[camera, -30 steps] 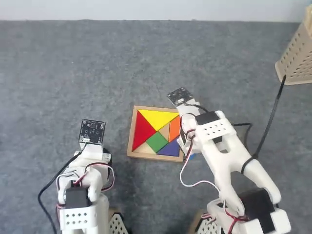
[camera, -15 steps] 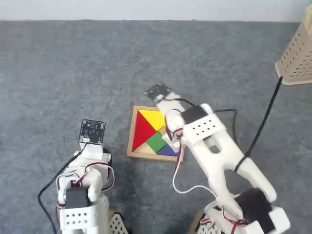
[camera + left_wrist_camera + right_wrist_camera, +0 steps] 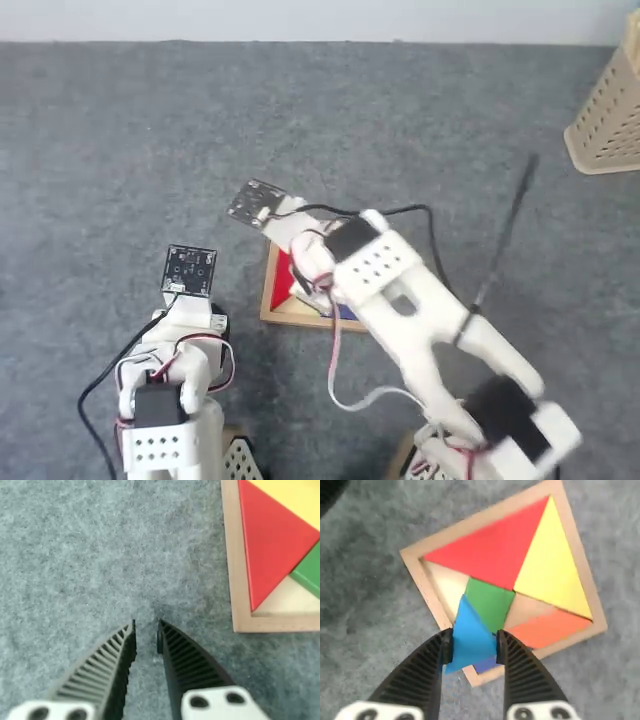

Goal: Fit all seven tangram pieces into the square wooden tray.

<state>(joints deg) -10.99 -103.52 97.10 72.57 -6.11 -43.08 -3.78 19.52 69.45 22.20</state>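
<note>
Just over the tray (image 3: 418, 572) edge, the right claw (image 3: 473, 636) grips the blue triangle (image 3: 468, 625).

A grey, felt-like textured mat (image 3: 150, 130) covers the whole table surface. On it at the far right corner stands a cream-coloured basket (image 3: 608, 110) with walls full of small holes, partly cut off by the edge. A pale, plain wall strip (image 3: 300, 18) runs behind the mat. A small cream perforated panel (image 3: 240, 460) shows at the near edge.
</note>
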